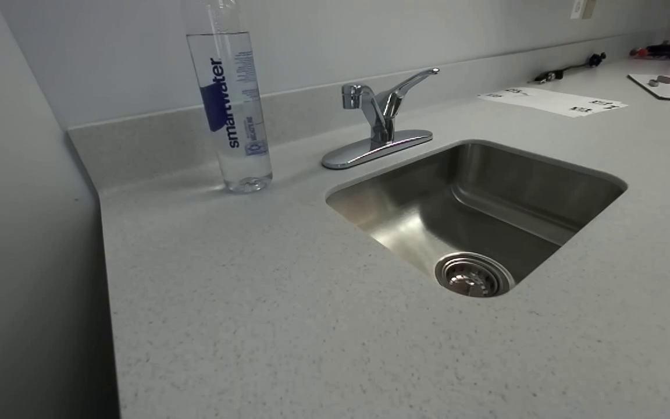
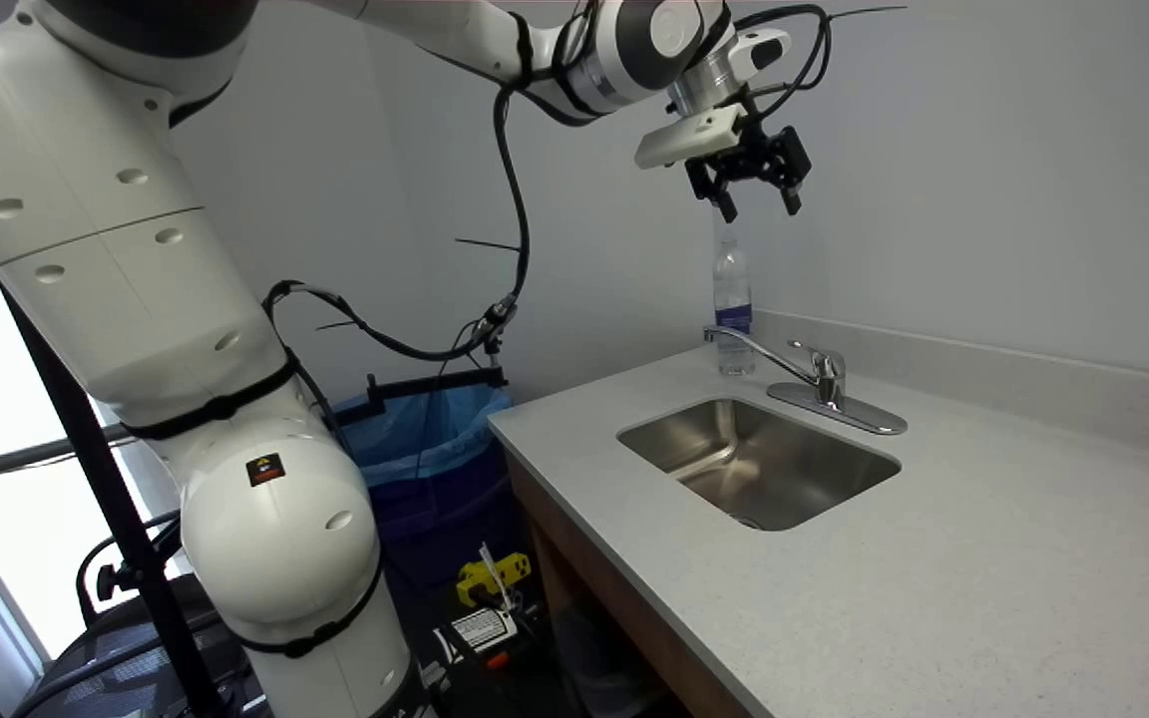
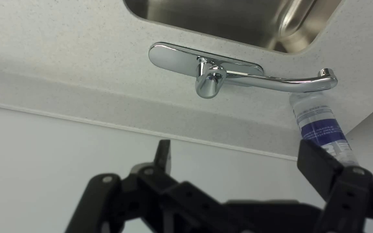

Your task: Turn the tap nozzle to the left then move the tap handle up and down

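Note:
The chrome tap stands behind the sink. Its long tap nozzle [image 2: 759, 347] reaches sideways along the counter, toward the water bottle, as the wrist view also shows with the nozzle [image 3: 280, 84] and its downturned tip. Atop the tap body, the short tap handle [image 1: 415, 81] slants upward; in the wrist view it is strongly foreshortened. My gripper [image 2: 760, 205] hangs in the air well above the tap and touches nothing. Seen from the wrist, the gripper [image 3: 233, 145] is open, its fingers wide apart with only wall and backsplash showing between them.
An upright water bottle [image 1: 233, 110] stands on the counter near the nozzle's tip, below my gripper. The steel sink [image 2: 639, 439] is sunk in the counter in front of the tap. A backsplash [image 3: 108, 100] and wall rise behind. Paper sheets [image 1: 550, 102] lie farther along.

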